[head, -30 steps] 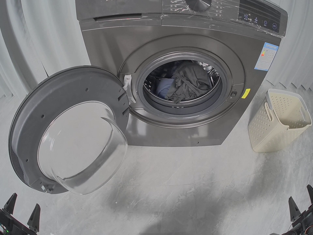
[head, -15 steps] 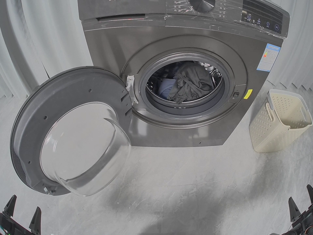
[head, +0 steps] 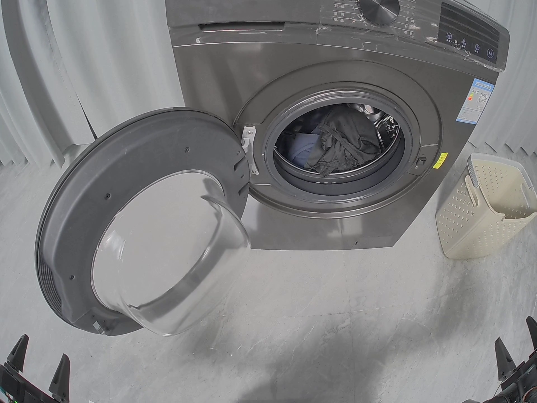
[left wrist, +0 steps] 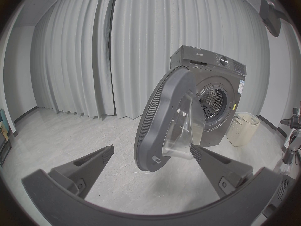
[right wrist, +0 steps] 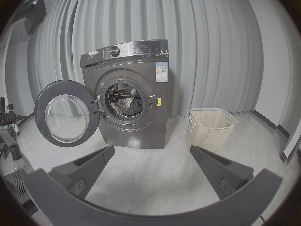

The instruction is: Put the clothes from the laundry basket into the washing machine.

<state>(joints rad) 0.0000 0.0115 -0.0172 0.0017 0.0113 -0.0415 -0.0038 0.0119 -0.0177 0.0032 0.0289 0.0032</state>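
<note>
**Front-loading washing machine with its door open, clothes inside, and both grippers spread apart**

Head view: A grey washing machine (head: 313, 57) stands on a pale marbled floor (head: 335, 309). Its round door (head: 140, 158) is swung wide open to the robot's left of the machine. The clothes (head: 341, 141), a dark grey bundle with a pale blue piece beside it, lie inside the machine's round opening. A cream, perforated laundry basket (head: 486, 208) stands upright on the floor just to the robot's right of the machine. The left gripper (head: 40, 359) and right gripper (head: 516, 340) sit low, well apart from the machine. Each has its two dark fingers parted and nothing between them.

Left wrist view: The left gripper (left wrist: 151, 147) has its fingers spread wide and holds nothing. The door (left wrist: 160, 116) appears edge-on in front of the washing machine (left wrist: 213, 69). A dark piece of the clothes (left wrist: 207, 110) shows in the machine's opening, and the laundry basket (left wrist: 243, 127) stands at the machine's far side. A pleated pale curtain (left wrist: 78, 63) hangs behind the machine.

Right wrist view: The right gripper (right wrist: 152, 148) also has its fingers spread wide and holds nothing. The washing machine (right wrist: 131, 79) faces the camera, with the clothes (right wrist: 133, 110) low in its opening. The laundry basket (right wrist: 210, 129) stands beside the machine, on the side away from the door (right wrist: 64, 113).
</note>
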